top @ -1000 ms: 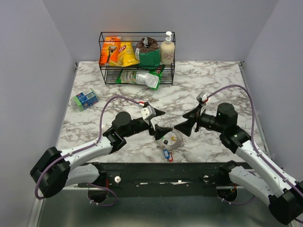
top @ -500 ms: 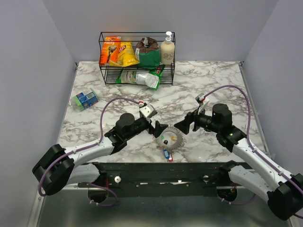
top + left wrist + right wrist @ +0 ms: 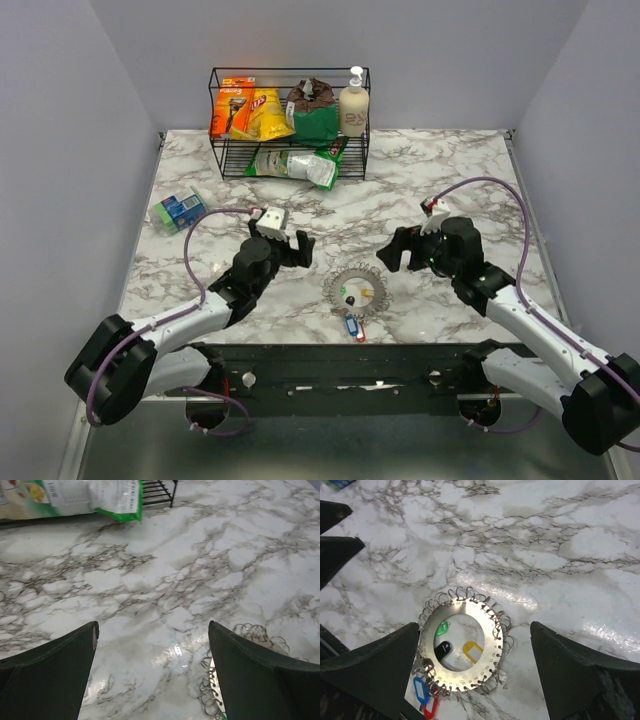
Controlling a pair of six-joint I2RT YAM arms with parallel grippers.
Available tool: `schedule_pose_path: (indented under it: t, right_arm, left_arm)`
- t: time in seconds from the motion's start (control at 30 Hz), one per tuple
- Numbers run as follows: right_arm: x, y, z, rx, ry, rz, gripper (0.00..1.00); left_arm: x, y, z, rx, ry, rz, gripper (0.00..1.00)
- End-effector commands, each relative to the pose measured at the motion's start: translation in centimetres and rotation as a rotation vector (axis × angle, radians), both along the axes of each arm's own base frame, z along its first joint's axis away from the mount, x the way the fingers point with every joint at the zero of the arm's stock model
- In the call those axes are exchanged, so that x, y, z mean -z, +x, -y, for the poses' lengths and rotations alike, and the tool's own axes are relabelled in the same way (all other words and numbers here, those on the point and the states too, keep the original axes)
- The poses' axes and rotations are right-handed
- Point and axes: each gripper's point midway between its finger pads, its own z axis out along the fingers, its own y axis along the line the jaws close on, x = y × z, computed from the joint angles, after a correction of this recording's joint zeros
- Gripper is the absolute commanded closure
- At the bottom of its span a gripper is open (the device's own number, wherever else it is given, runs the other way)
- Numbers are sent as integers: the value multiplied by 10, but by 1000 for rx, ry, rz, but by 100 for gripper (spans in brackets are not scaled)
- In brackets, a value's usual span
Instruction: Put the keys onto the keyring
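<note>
The left gripper (image 3: pixel 291 248) and right gripper (image 3: pixel 394 250) hung either side of the keyring (image 3: pixel 465 606), jaws wide and empty. It lay flat on the marble surface (image 3: pixel 450 170), with loose keys (image 3: pixel 471 651) inside it. Next, probably, the grippers drew further away from the keyring.

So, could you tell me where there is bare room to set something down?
The table is bare right of the wire rack and between the rack and the keyring. It is crowded at the near edge, around the keyring and keys.
</note>
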Motion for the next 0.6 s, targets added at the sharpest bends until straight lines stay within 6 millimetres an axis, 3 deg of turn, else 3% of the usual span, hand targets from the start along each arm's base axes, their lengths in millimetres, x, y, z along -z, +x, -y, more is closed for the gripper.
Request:
schedule_pose_path:
  t: [0.0, 0.07, 0.3, 0.43, 0.57]
  right_arm:
    - [5, 16, 28, 186, -64, -31, 0]
    - [7, 21, 39, 251, -83, -32, 0]
    - [16, 25, 71, 408, -116, -54, 0]
    - [20, 26, 85, 457, -93, -78, 0]
    - [23, 25, 87, 459, -77, -91, 0]
  left_arm:
    - [10, 13, -50, -200, -93, -80, 1]
    - [17, 17, -73, -277, -116, -120, 1]
    - [27, 19, -119, -498, -84, -220, 1]
    - [27, 23, -126, -562, -85, -267, 1]
    - [39, 25, -125, -576, -55, -325, 1]
